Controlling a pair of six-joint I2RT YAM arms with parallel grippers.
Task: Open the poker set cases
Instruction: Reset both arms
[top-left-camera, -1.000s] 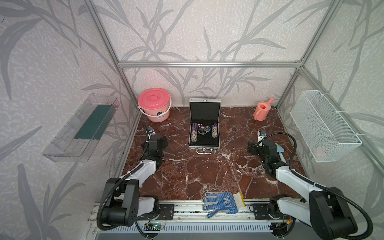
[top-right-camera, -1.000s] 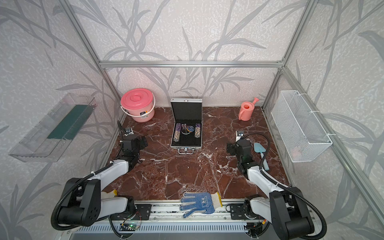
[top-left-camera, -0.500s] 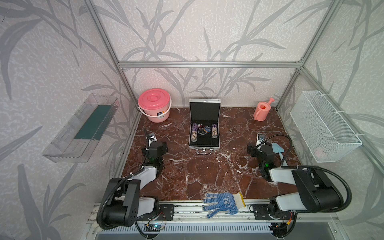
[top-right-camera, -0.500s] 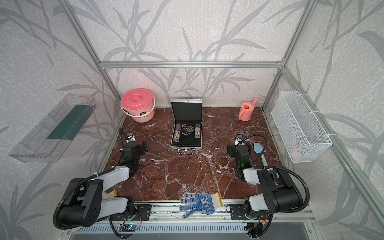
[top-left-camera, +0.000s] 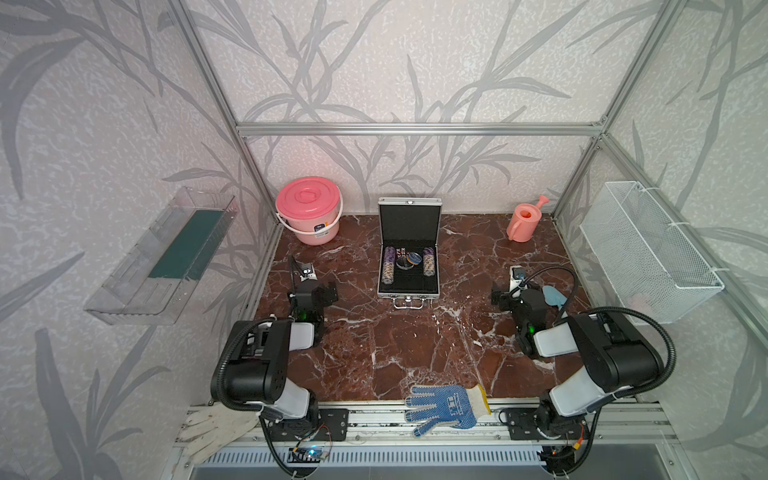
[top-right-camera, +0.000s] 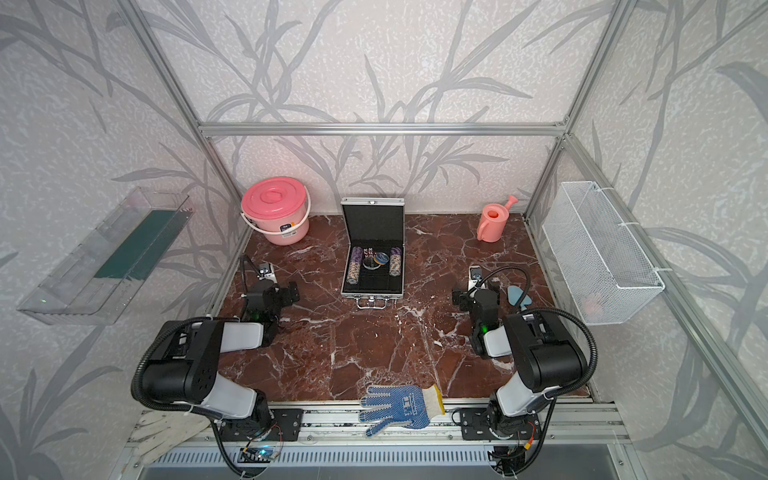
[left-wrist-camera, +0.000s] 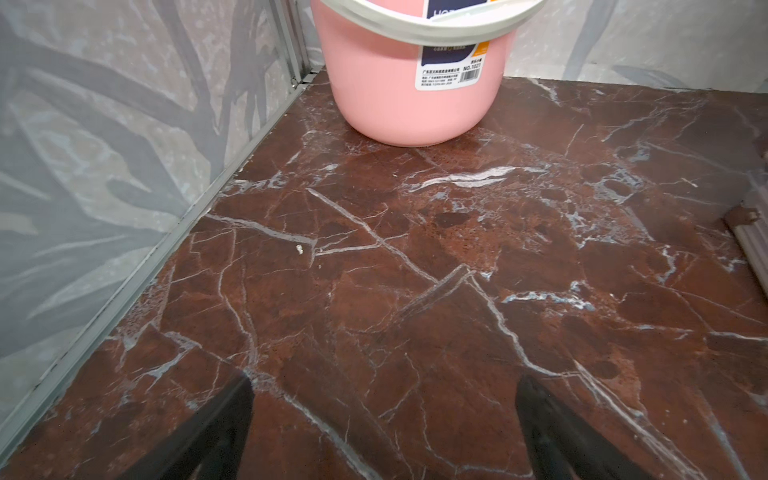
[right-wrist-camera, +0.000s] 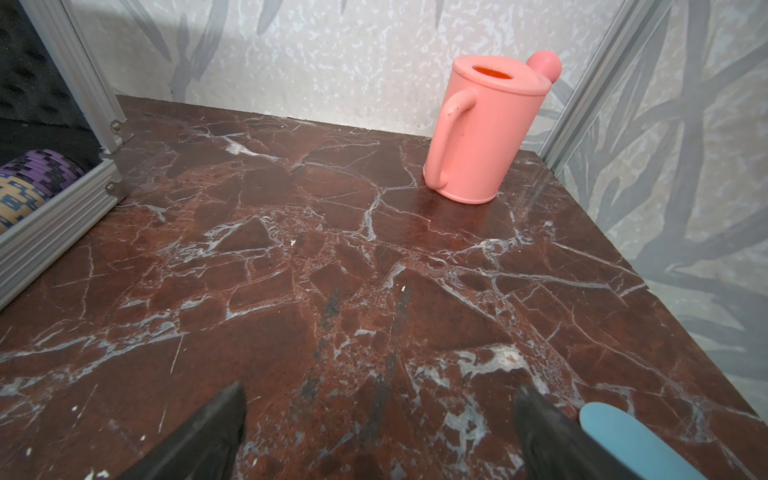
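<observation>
Both my end effectors were released and empty. In the left wrist view the left end effector (left-wrist-camera: 384, 386) had its jaws spread wide over the bare desk (left-wrist-camera: 415, 249), and the right end effector (right-wrist-camera: 379, 390) stood the same way in the right wrist view. The poker set case (top-left-camera: 409, 222) sat at the back middle of the desk, between my two arms and well apart from both. Its lid stood upright, its handle (top-left-camera: 408, 303) faced me, and the chip stacks (top-left-camera: 388, 270) lay bared in the black lining. Both top views showed only this one case, so I judged the opening done. My main worry was the lid: it stood close to vertical, and I could not tell whether it leaned on the back wall, so a knock to the base from an arm swinging inward might have tipped it shut. The loose discs (top-left-camera: 407, 262) between the stacks could have been jolted out by the same bump. On my right a light blue flat piece (right-wrist-camera: 623, 432) lay just beside one fingertip (right-wrist-camera: 540, 419), and a careless sweep would have pushed it across the desk. On my left the pink bucket (left-wrist-camera: 415, 83) stood ahead of the open jaws, where a forward reach would have shoved it.
</observation>
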